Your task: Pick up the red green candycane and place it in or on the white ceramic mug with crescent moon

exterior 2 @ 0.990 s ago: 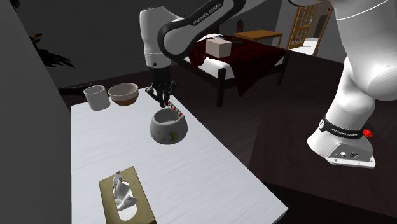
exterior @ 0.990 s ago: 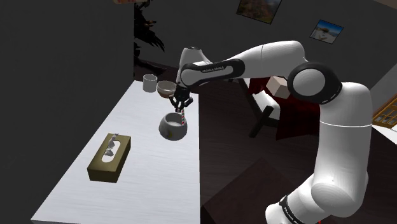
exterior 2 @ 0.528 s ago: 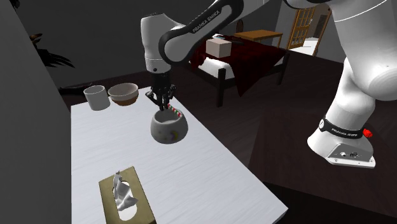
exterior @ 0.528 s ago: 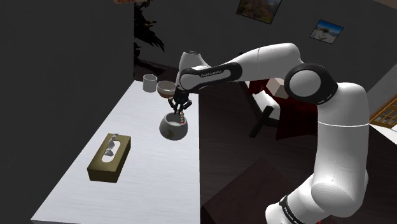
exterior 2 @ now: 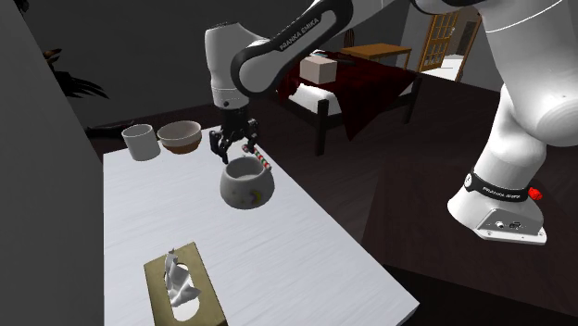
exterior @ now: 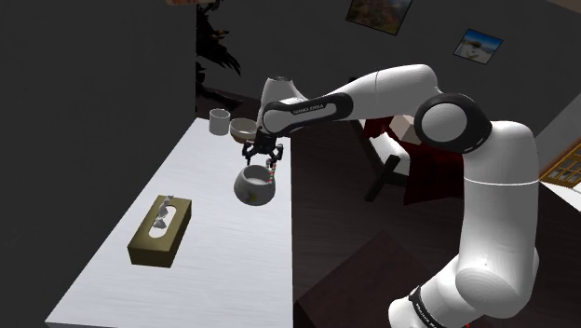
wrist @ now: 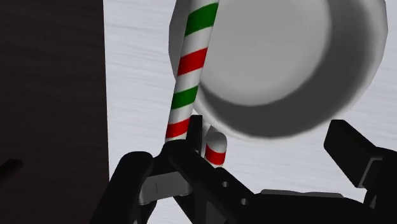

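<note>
Shoulder camera: high beside my base (exterior: 438, 303), looking down the table (exterior: 214, 242) lengthwise. Second exterior camera: similar heading, nearer, lower. Shared: table, mug (exterior: 253, 186), tissue box (exterior: 160, 229), my arm (exterior: 484, 205). Wrist camera: close above the mug, facing straight down.

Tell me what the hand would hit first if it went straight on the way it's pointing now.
Most likely the white mug: the open hand points down into its mouth. The striped candy cane sits right beside one finger and might be brushed first; depth is unclear.
</note>
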You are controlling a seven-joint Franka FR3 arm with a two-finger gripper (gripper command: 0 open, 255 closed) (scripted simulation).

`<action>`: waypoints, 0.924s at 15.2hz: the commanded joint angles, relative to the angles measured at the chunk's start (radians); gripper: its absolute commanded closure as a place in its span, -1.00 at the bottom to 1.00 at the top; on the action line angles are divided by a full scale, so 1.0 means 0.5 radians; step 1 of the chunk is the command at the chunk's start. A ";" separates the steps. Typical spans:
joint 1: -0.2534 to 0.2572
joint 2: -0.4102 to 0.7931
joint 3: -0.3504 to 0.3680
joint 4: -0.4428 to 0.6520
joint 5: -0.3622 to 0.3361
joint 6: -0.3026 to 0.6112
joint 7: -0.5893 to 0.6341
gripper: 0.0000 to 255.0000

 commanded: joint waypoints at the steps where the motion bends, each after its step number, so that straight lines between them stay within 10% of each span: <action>1: 0.000 0.002 0.000 0.001 0.000 -0.001 0.000 -1.00; 14: -0.014 -0.133 0.024 0.049 0.037 -0.181 -0.019 -1.00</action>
